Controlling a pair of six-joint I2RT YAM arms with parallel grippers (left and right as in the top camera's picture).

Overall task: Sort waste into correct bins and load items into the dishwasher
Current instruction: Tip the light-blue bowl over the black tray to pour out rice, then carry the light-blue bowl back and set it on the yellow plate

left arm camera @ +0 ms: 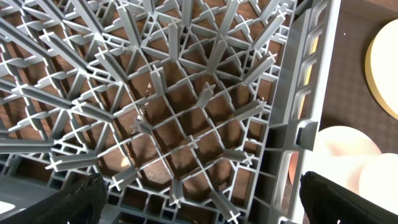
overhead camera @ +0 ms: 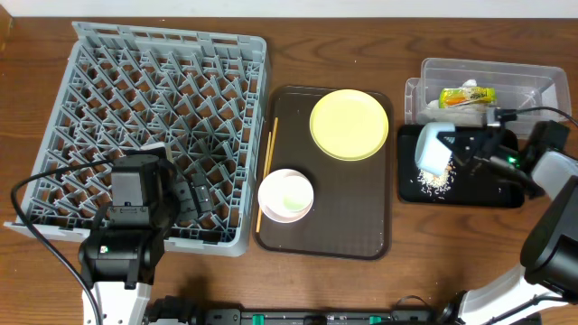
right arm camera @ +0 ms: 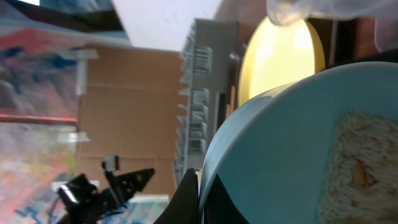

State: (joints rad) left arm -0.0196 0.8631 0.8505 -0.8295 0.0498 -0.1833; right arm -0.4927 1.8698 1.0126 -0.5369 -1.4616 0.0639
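— Where is your right gripper sitting?

— My right gripper (overhead camera: 454,150) is pinching the rim of the light blue bowl (overhead camera: 433,149), with the jaws closed tight on the thin wall. In the wrist view, one finger (right arm camera: 189,205) is pressing against the outside of the rim. I'm holding the bowl tipped steeply on its side over the left end of the black tray (overhead camera: 479,197).

— And the waste?

— Loose food scraps (overhead camera: 433,183) are lying on that tray just under the bowl, and a beige patch of the same is clinging inside the bowl. Just beyond, on the far side, the clear tub (overhead camera: 533,77) is holding the snack wrapper (overhead camera: 468,95) with its white paper.

— The other arm?

— My left gripper (left arm camera: 199,199) is hanging wide open with nothing in it. It's hovering over the near right corner of the dish rack (overhead camera: 153,99), which is taking up the left of the worktop (overhead camera: 361,36).

— What's lying between them?

— The brown tray (overhead camera: 352,226) is sitting between the rack and the bins. It's carrying the yellow plate (overhead camera: 349,124) at its far end and the white bowl (overhead camera: 286,196) at its near left. The chopsticks (overhead camera: 266,162) are lying along its left edge, beside the rack. I can't tell whether something smaller is sitting inside the white bowl.
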